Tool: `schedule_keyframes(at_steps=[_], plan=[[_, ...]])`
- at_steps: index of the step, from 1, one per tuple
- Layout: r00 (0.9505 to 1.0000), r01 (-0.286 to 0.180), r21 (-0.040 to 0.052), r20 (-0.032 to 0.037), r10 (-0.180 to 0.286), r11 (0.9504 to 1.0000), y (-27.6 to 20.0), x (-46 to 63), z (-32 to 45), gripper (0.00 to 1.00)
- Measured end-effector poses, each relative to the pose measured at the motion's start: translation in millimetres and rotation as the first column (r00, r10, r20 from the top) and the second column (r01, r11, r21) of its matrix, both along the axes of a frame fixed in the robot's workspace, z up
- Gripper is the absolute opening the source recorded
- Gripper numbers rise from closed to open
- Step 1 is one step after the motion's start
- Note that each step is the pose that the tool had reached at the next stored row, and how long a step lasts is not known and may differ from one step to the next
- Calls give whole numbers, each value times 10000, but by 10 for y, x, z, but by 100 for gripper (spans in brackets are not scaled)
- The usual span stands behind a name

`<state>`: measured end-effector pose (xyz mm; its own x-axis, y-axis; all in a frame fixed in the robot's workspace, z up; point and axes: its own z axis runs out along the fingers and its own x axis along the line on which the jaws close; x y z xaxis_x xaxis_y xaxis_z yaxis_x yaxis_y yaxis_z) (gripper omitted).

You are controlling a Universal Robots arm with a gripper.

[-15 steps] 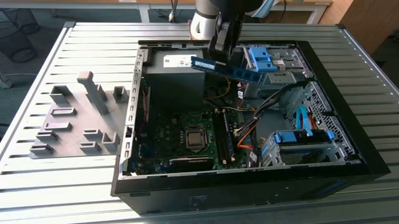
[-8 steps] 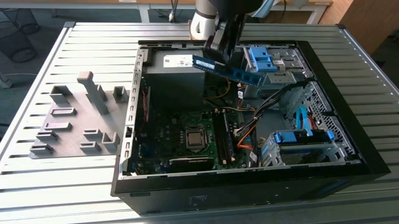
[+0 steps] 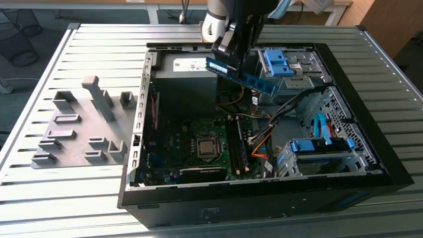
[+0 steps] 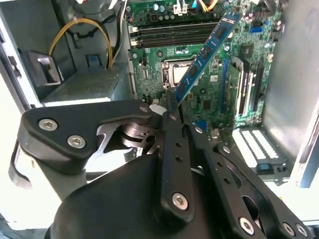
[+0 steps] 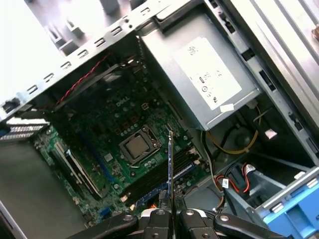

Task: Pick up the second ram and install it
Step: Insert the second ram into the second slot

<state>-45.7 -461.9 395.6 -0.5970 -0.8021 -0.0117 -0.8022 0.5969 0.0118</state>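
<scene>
The second ram [image 3: 243, 77] is a long blue-green strip with dark chips, held tilted in the air above the open computer case [image 3: 370, 163]. My gripper [image 3: 225, 55] is shut on it near its middle, over the rear part of the case near the power supply. In the second wrist view the ram [image 4: 207, 52] slants out from the gripper [image 4: 172, 101] over the motherboard [image 4: 209, 94]. In the first wrist view the ram [image 5: 170, 164] shows edge-on above the gripper [image 5: 170, 203], over the long memory slots [image 5: 162, 179] beside the processor socket [image 5: 137, 147].
A grey holder plate with upright blocks [image 3: 79, 134] lies at the exterior view's left on the slatted table [image 3: 73, 198]. Inside the case are the power supply [image 3: 188, 67], blue drive caddies [image 3: 278, 62] [image 3: 317, 146] and loose coloured cables [image 3: 261, 144].
</scene>
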Motion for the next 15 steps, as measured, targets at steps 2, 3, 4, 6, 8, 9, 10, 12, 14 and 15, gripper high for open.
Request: schedule_keyframes(at_steps=[2,3,4,6,8,9,10,12,14,15], plan=[[9995,331,-3,0,-331,9995,0,0,-3,14],[9987,515,-4,0,-515,9987,0,0,-6,14],[9976,690,-6,0,-690,9976,0,0,-8,14],[9945,1047,-9,0,-1047,9945,0,0,-12,14],[9901,1404,-10,1,-1404,9901,0,0,-17,14],[9874,1581,-11,1,-1581,9874,0,0,-19,14],[9842,1769,-11,1,-1769,9842,0,0,-22,14],[9772,2122,-13,1,-2122,9772,0,0,-26,14],[9690,2471,-13,1,-2471,9690,0,0,-32,14],[9643,2647,-13,1,-2647,9643,0,0,-34,14]])
